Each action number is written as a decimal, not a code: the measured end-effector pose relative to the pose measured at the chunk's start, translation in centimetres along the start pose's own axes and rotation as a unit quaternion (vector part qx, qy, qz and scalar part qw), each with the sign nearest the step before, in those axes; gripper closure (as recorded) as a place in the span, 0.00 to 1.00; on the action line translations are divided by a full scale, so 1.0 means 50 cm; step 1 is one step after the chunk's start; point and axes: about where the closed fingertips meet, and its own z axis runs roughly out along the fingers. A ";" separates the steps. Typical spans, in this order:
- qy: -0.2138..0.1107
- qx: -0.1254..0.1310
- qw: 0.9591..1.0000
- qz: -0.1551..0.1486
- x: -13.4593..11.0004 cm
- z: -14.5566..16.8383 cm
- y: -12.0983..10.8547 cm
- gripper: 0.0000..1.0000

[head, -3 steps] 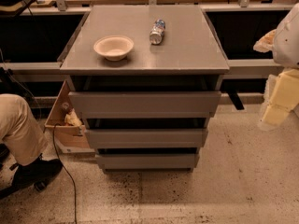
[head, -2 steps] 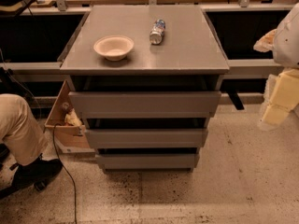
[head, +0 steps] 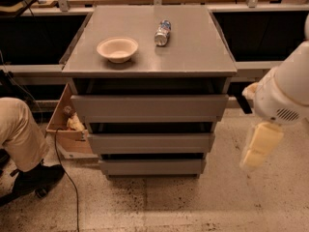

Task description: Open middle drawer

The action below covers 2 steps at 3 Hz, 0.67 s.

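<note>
The grey cabinet (head: pixel 149 57) stands in the middle of the camera view with three drawers. The middle drawer (head: pixel 150 142) is the wide, flat, handleless grey front between the taller top drawer (head: pixel 149 108) and the narrow bottom drawer (head: pixel 152 166). A dark gap shows above its front, and none of its interior is visible. My gripper (head: pixel 258 148), cream-coloured, hangs below the white arm (head: pixel 285 93) to the right of the cabinet. It is at about the middle drawer's height and apart from it.
A beige bowl (head: pixel 117 49) and a can lying on its side (head: pixel 162 32) rest on the cabinet top. A cardboard box (head: pixel 65 129) sits on the floor at the left. A person's leg (head: pixel 19 129), a shoe (head: pixel 36 180) and a cable (head: pixel 67 182) are beside it.
My gripper and arm have moved down and to the left, closer to the cabinet's right side. The drawers have not moved.
</note>
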 end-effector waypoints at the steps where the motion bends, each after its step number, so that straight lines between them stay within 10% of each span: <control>1: -0.015 -0.039 0.999 0.006 0.022 0.150 0.057 0.00; 2: -0.025 -0.081 0.996 0.008 0.031 0.288 0.117 0.00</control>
